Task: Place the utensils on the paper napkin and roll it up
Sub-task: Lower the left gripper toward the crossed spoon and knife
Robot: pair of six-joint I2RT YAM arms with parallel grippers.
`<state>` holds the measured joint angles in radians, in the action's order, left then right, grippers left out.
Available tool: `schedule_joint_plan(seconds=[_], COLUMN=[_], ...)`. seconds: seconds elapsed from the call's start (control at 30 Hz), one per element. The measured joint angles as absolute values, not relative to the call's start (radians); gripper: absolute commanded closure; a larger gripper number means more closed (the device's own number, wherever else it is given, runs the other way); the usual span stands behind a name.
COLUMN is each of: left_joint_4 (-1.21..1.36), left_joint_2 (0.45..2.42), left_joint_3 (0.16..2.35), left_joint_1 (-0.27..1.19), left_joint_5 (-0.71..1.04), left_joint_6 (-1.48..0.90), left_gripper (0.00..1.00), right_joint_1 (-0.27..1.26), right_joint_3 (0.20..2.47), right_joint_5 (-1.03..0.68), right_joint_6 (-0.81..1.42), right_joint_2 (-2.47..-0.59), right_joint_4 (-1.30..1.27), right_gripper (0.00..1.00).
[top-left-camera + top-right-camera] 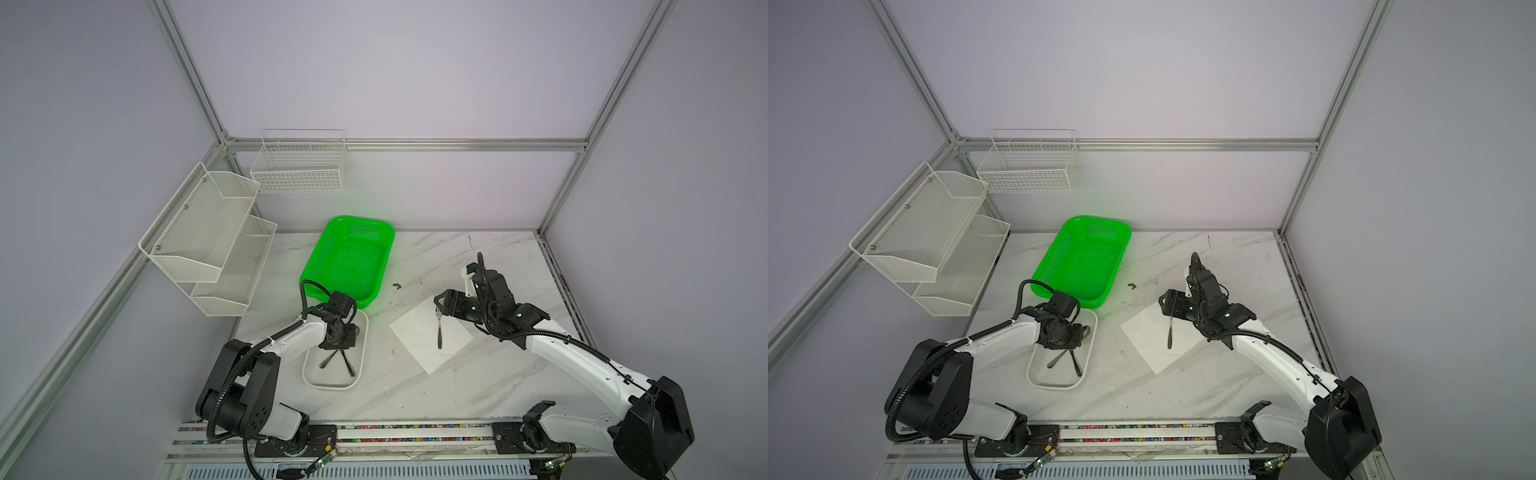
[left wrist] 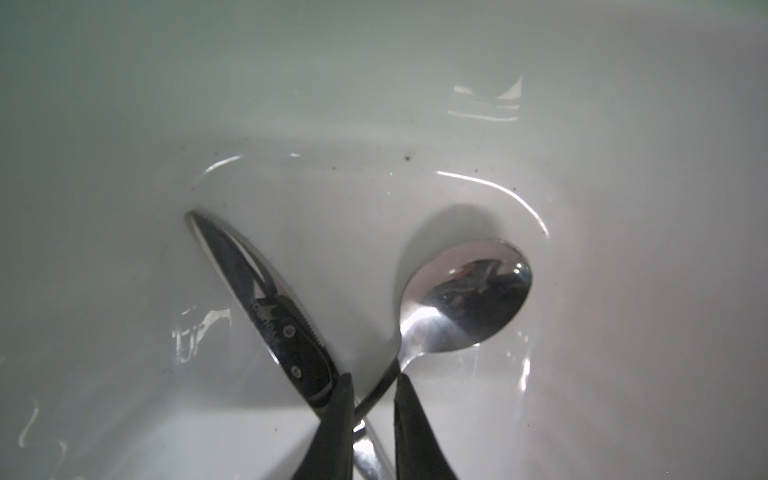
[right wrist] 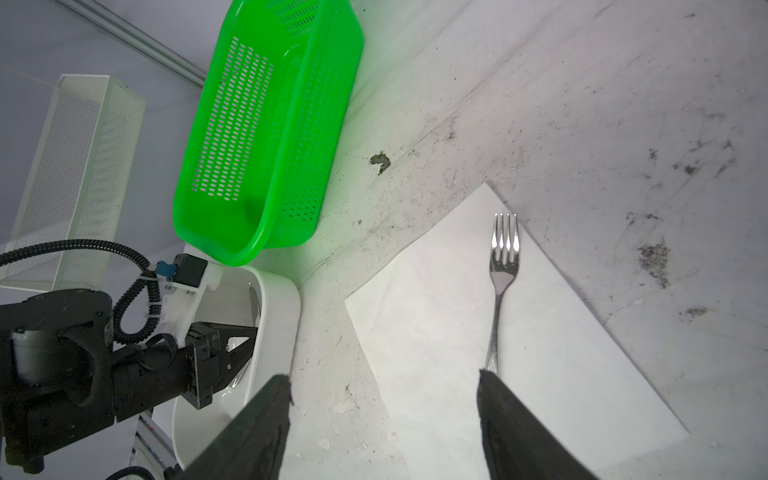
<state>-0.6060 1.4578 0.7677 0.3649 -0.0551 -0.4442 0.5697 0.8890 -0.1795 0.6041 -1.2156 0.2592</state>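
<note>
now the left tool [image 2: 372,380] is down inside the tray [image 1: 332,378], on the left of the worktop [image 1: 478,374]. in the left wrist view its two dark fingers [image 2: 336,415] stand close together, one on each side of the spoon [image 2: 465,299], right at the thin neck below the bowl. a narrow gap shows between them, and i cannot tell whether they pinch the neck or only flank it. the knife [image 2: 257,299] lies in the tray too, blade flat. it crosses the spoon just where the fingers are, so one finger sits over the knife as well. in both top views the two handles fan out from under the tool toward the near end of the tray.

over on the right, the napkin [image 1: 419,336] lies flat on the worktop, turned like a diamond, apart from the tray. the fork [image 1: 439,332] lies on it, tines up near the napkin's far corner, handle toward the middle. the right tool [image 3: 382,374] hangs over that far corner with its jaws wide apart, gripping nothing. in the right wrist view one of its fingers [image 3: 511,415] hides the end of the fork's handle. the green basket [image 1: 353,262] sits just behind the tray.
</note>
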Motion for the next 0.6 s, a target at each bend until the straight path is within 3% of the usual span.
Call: schedule_joint_plan(seconds=[0.6], left_joint_4=[-0.641], left_joint_2=[1.460], left_joint_3=[0.768], left_joint_1=[0.409], left_joint_5=[-0.019], left_joint_6=[-0.454], left_gripper=[0.84], right_joint_1=[0.570], right_joint_3=[0.888], right_joint_5=[-0.176], right_joint_6=[0.617], right_joint_2=[-1.216], right_joint_4=[0.259], right_gripper=[0.27])
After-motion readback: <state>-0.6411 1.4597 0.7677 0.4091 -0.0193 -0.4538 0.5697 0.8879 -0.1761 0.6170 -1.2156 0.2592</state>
